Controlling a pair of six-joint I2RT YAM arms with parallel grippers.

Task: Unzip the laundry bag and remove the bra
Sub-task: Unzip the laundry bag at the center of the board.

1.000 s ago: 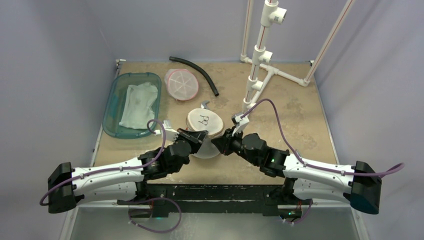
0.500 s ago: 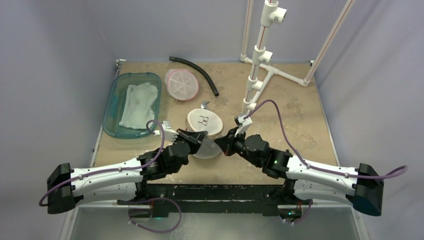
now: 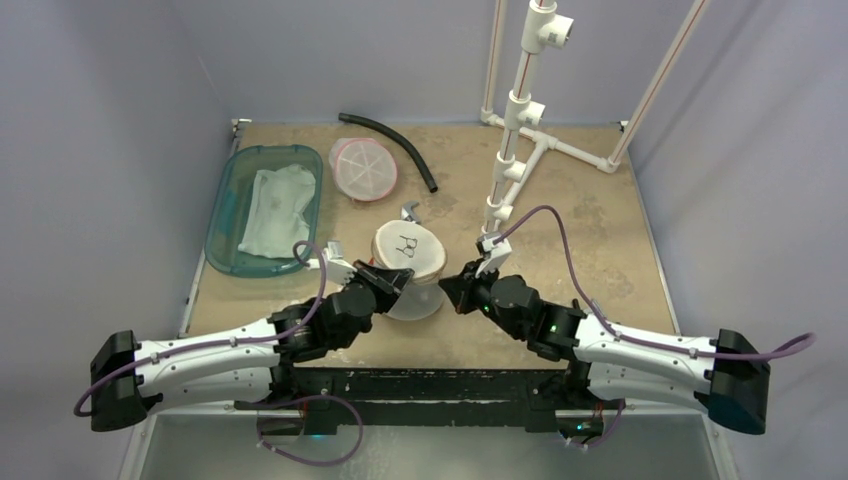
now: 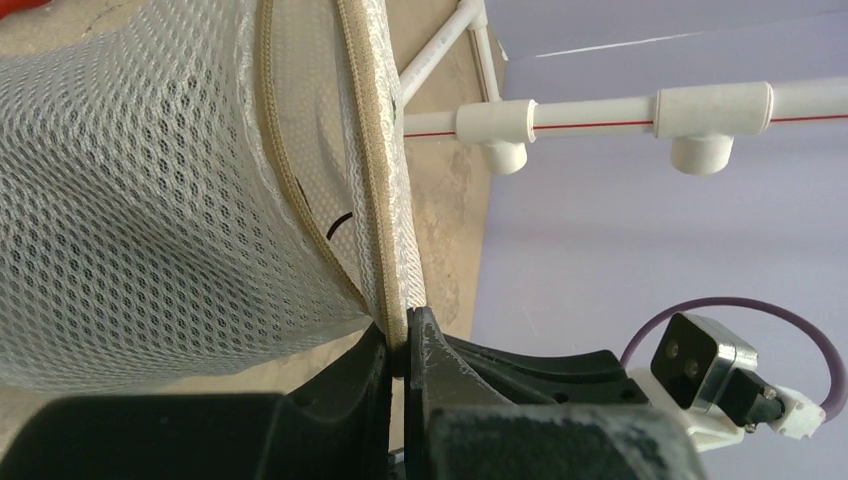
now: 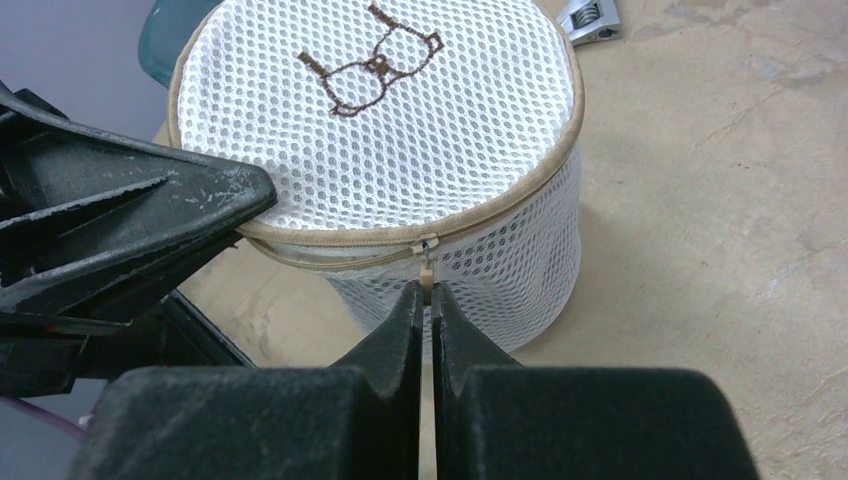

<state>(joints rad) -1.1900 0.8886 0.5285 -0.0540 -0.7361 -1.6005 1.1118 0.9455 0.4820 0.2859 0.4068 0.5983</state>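
Laundry bag [image 3: 408,262]: mesh cylinder, bra sketch on top, bench [image 3: 560,200] centre, near side, between left gripper [image 3: 395,281] and right gripper [image 3: 446,286].
Right wrist view alone shows right jaws closed on zip pull [image 5: 427,268].
Left wrist view alone shows left jaws clamping tan rim piping [image 4: 375,200].
Top view hides both grips.
Contents unreadable through mesh.
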